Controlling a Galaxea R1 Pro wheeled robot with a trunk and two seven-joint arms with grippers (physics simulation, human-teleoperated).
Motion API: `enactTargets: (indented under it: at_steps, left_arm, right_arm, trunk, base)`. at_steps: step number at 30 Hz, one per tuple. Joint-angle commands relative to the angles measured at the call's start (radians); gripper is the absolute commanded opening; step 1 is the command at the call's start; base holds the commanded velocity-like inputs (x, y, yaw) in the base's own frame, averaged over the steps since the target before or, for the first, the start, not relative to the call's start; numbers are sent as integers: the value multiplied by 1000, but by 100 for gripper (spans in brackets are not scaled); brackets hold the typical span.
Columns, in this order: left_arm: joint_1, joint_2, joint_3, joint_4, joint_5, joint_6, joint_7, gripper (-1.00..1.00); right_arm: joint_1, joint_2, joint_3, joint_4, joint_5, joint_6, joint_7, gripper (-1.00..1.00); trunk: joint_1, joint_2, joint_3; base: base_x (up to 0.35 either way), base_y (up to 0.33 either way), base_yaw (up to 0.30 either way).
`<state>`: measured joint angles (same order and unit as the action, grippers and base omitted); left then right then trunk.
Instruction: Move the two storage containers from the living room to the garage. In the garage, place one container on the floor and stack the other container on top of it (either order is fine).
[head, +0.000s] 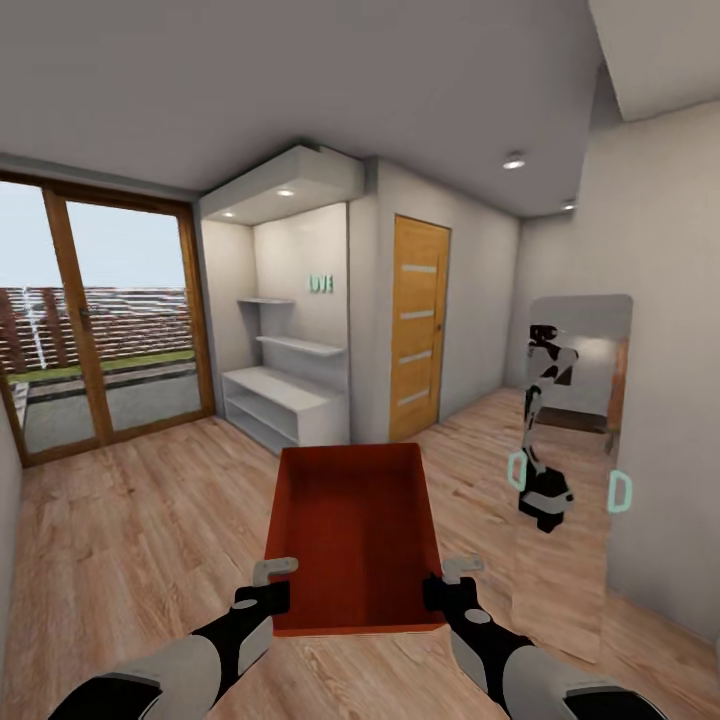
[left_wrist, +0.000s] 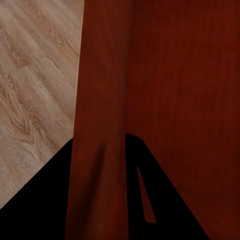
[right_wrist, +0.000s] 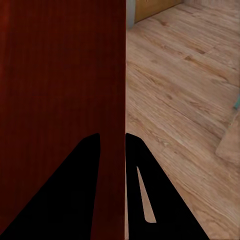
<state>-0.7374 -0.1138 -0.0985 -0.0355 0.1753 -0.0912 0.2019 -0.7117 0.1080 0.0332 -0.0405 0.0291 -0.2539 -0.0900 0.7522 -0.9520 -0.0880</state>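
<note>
Both hands (head: 272, 583) (head: 448, 580) grip storage container (head: 352, 520) – no readable label

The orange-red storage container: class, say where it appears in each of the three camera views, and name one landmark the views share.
Head view: the container sits low in the centre, held between both grippers.
Left wrist view: its wall takes up the picture's right and centre.
Right wrist view: its wall covers the picture's left half.
Shared landmark: the light wood plank floor.
</note>
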Motion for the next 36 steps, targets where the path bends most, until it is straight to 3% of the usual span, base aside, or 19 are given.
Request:
enactTargets:
  at_steps: [1,28,36]
  left_arm:
    - [0,14,43,3,16,-3,5,-100]
    - [0,14,43,3,16,-2,5,-100]
    - [0,14,43,3,16,-2,5,-100]
  right_arm:
    - [-2,-1,-50,-2,10,-27,-7,-100]
    - [-2,2,-50,-2,18,-27,-8,-100]
    - [-2,2,-50,-2,20,-27,-8,-100]
  trunk:
    - [1,-1,-2]
    - [1,-1,-2]
    - [1,-1,-2]
  base:
    - [324,0,0]
    - [324,0,-1]
    - [324,0,-184]
